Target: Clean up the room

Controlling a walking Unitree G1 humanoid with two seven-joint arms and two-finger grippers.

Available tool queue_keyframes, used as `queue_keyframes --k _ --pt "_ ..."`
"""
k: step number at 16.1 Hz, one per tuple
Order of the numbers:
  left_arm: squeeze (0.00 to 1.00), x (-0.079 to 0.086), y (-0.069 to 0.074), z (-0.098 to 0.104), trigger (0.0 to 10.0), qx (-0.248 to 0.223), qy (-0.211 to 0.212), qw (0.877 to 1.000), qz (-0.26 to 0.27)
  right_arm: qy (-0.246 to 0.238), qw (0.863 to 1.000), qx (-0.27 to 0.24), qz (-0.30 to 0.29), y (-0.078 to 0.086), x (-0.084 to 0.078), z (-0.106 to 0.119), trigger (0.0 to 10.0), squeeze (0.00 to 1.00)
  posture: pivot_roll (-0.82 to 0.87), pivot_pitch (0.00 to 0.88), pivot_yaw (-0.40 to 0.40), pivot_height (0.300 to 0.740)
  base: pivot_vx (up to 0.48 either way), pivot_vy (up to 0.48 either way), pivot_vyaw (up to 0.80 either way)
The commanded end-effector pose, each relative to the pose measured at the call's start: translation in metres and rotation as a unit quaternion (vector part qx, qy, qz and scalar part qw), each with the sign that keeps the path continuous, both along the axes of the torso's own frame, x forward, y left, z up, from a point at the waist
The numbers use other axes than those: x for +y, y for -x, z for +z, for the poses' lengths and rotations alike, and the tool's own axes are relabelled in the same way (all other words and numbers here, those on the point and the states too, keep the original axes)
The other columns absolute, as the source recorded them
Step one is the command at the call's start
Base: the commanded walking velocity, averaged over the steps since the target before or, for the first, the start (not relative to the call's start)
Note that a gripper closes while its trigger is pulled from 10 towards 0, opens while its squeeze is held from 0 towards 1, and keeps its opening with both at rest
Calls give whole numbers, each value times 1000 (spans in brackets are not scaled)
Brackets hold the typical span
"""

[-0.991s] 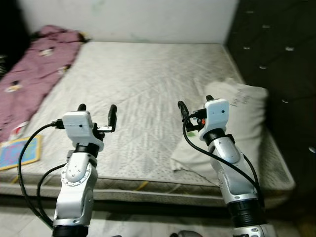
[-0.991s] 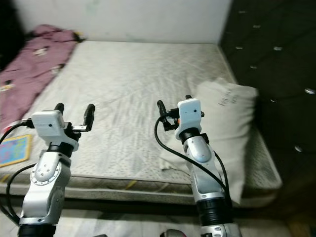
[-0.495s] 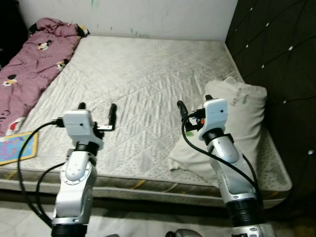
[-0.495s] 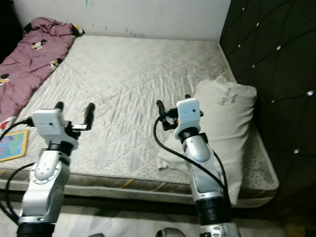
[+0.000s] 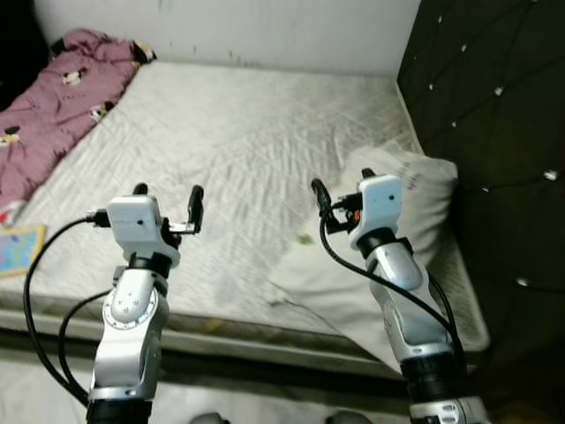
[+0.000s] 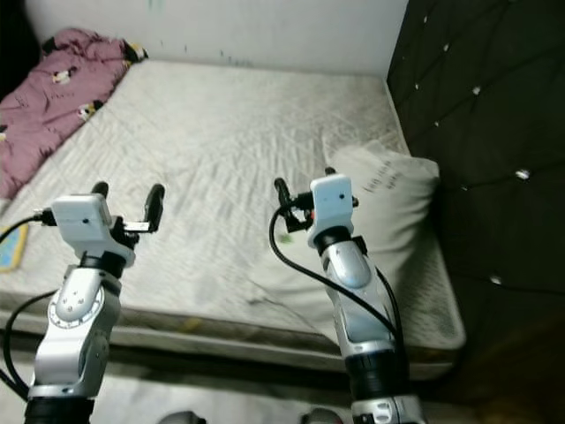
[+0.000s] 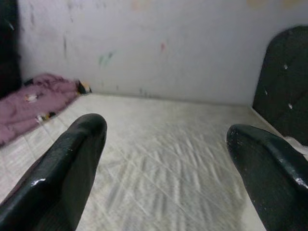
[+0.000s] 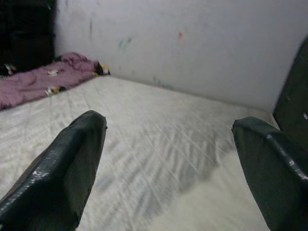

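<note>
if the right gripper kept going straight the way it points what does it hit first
Probably nothing soon: the right gripper, open, points over the bare mattress toward the far white wall. The way looks free; depth is uncertain.

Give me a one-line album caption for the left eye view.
Both open grippers, left and right, raised over a bare quilted mattress, white pillow by the dark headboard, pink blanket far left.

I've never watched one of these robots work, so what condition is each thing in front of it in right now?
left gripper: open, holding nothing, raised over the bed's near edge
right gripper: open, holding nothing, raised over the pillow
pillow: lying askew against the dark headboard
mattress: bare, wrinkled
purple blanket: crumpled along the far left side
</note>
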State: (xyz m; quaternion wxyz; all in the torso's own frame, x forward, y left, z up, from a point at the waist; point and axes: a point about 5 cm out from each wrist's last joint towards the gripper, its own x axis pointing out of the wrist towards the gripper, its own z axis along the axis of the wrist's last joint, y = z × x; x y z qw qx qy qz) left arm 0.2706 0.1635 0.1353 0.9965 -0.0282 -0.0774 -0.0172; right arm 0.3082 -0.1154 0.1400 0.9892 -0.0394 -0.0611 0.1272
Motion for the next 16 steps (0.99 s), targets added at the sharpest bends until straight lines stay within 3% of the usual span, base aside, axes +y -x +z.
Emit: queue_keyframes --k 1,5,8,16 --pt "0 -5 -1 3 10000 -5 -1 1000 -9 -1 1000 -6 -8 -1 -5 4 10000 0 11 0 14 740 0 -240 0" --pt "0 -5 -1 3 10000 -6 -1 1000 -10 -2 1000 -5 -9 -1 -5 4 10000 0 11 0 14 740 0 0 0" --pt "0 -4 -1 3 10000 -4 5 1000 -9 -4 1000 -3 -10 -2 -5 3 10000 0 11 0 14 740 0 0 -675" --pt "0 3 -1 4 10000 -8 7 1000 15 -4 1000 -15 -16 -2 -6 7 10000 0 16 0 14 740 0 0 0"
